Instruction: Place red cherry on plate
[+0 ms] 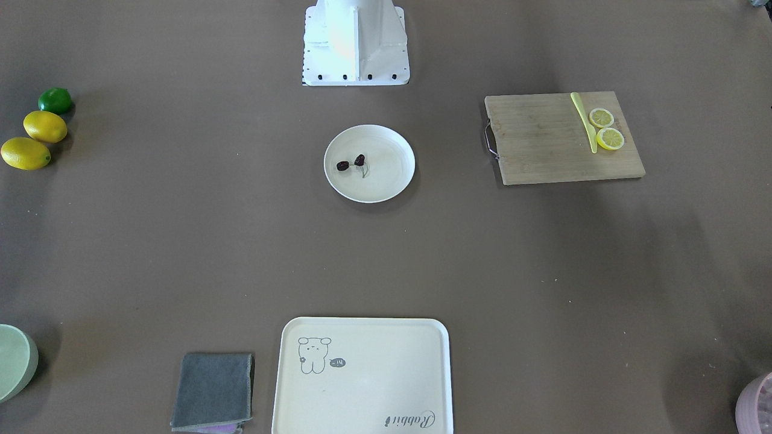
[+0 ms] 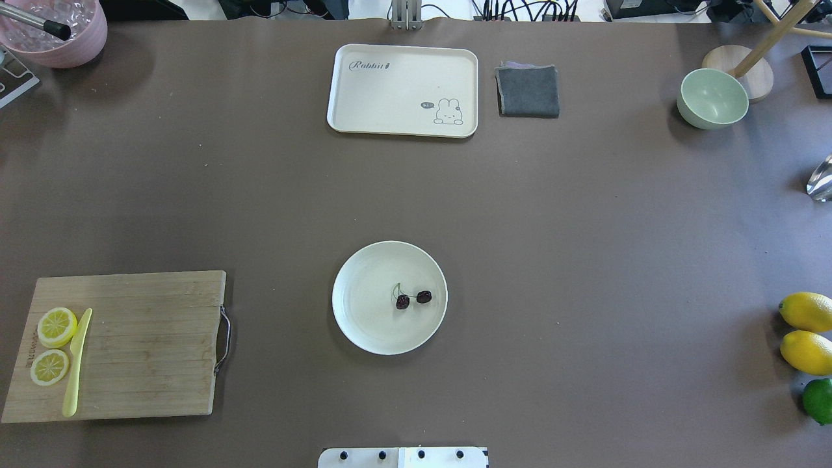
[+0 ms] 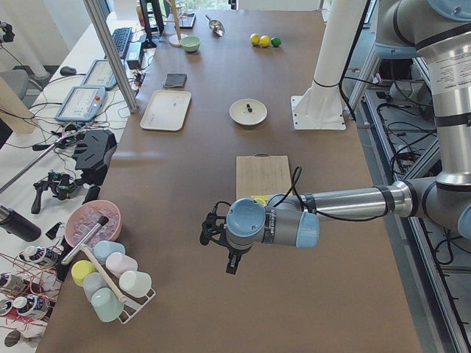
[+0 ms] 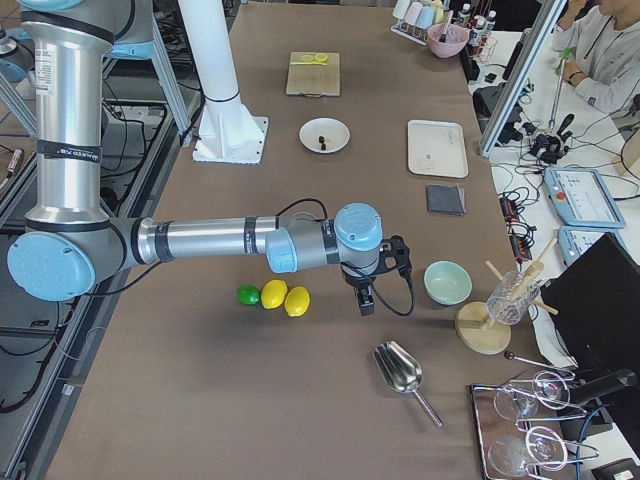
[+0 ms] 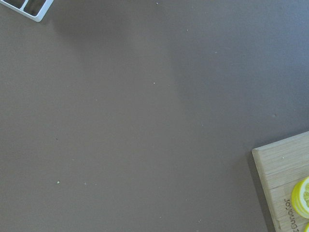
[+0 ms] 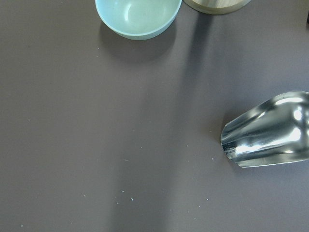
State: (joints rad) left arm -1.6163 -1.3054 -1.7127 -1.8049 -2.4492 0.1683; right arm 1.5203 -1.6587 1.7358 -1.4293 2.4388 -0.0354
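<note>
1. Maroon, near-black twin cherries point(image 2: 413, 298) on thin green stems lie inside the round cream-white plate point(image 2: 354, 328), near its centre and free of any grip; placement looks done.
2. Well apart from the plate, left gripper point(image 3: 229, 259) and right gripper point(image 4: 364, 297) hang over brown table point(image 2: 585, 227), likely parked; jaw opening cannot be told.
3. Cream rectangular tray point(image 2: 403, 97) reads "Rabbit".

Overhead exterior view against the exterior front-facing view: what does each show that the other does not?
Only the overhead view shows the metal scoop. Only the front-facing view shows the upright column of the robot's base. Both show the cherries lying on the plate, the tray, the grey cloth and the cutting board.
</note>
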